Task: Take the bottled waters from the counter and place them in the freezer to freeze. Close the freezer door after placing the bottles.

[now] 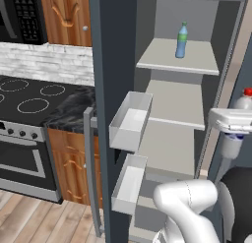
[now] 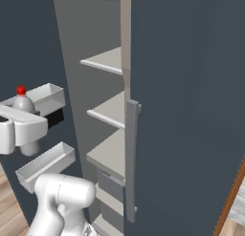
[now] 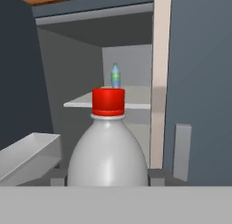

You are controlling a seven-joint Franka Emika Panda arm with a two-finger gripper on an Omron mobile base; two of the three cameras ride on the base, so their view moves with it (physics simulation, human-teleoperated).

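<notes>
Gripper point(image 3: 108, 180) clamped on red-capped bottle point(image 3: 108, 146) — upright, fingers at its sides; open freezer point(image 3: 131, 98) ahead

- Even, flat rendered light; no glare anywhere.
- The freezer point(image 1: 172, 89) interior reads pale and bright, darker under its top in the hand view.
- Soft sheen on the red-capped bottle point(image 3: 108, 157).
- Edges slightly soft, no lens distortion.

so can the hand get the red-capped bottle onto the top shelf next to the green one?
Probably yes. The freezer door stands open, the hand grips the red-capped bottle upright facing the opening, and the shelf has bare space beside the green-capped bottle.
</notes>
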